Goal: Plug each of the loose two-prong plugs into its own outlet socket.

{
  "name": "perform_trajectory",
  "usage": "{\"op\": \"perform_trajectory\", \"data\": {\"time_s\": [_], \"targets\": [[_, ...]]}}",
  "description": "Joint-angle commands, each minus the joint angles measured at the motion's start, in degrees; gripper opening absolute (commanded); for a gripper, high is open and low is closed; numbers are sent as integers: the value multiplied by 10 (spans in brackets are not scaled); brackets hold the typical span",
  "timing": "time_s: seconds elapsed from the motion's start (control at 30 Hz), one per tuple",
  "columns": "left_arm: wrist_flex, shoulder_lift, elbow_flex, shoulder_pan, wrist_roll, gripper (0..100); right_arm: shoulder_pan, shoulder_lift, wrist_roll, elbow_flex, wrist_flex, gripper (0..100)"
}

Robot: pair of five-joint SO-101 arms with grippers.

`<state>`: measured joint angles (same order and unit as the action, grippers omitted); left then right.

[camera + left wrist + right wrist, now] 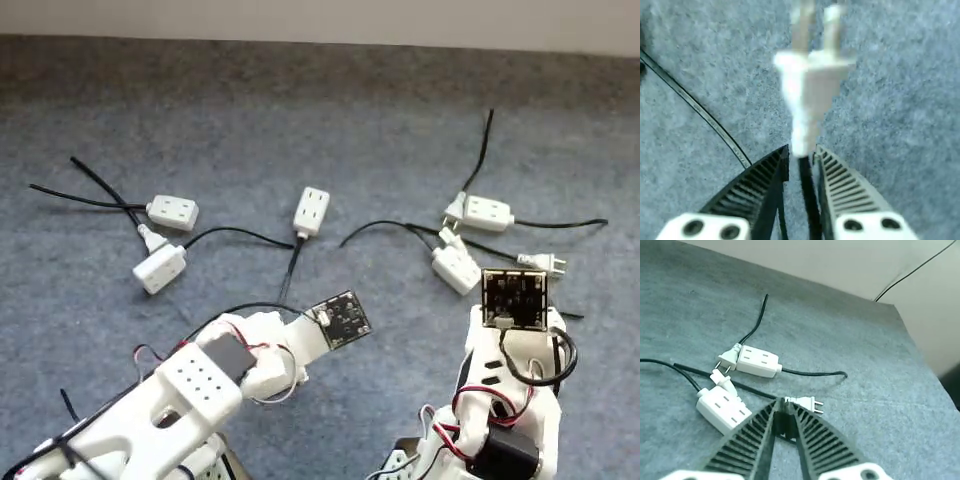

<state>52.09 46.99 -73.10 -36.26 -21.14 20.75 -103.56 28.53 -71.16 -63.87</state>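
My left gripper (800, 156) is slightly open around the black cord just behind a white two-prong plug (812, 85), whose prongs point away over the carpet. My right gripper (785, 407) is shut and empty above another white plug (804, 402), also seen as the plug (540, 263) in the high view, with its prongs free and pointing right. A white socket block (312, 211) lies ahead of the left arm. Two more socket blocks (488, 212) (456, 268) lie ahead of the right arm, each with a plug at its end.
Two further socket blocks (172, 211) (160, 267) lie at the far left with black cords (95, 195) trailing off. Another cord (812, 373) runs right from the far socket (757, 361). Grey carpet covers the table, and a pale wall edge (920, 315) lies along the back.
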Motion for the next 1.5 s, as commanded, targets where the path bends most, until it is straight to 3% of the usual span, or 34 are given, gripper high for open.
{"op": "perform_trajectory", "data": {"time_s": [0.0,0.27,0.57,0.67,0.77,0.97,1.07,1.27,1.47], "targets": [[-30,-121,55,6,-2,117,7,0,-6,7,-34,7],[12,-329,200,6,0,97,11,-5,-6,-33,-66,7],[-5,-259,203,-50,0,100,90,0,55,-7,-65,7],[-4,-243,203,-75,0,172,118,0,76,-8,-65,7],[-4,-239,203,-74,22,248,136,0,91,-8,-65,7],[-7,-237,218,-71,27,251,140,0,92,-7,-65,7],[-47,-241,218,-72,27,252,149,0,106,-2,-65,7],[-79,-242,221,-109,22,252,261,0,184,-23,-36,7],[-76,-242,221,-130,-27,252,377,0,240,-139,104,7]]}}
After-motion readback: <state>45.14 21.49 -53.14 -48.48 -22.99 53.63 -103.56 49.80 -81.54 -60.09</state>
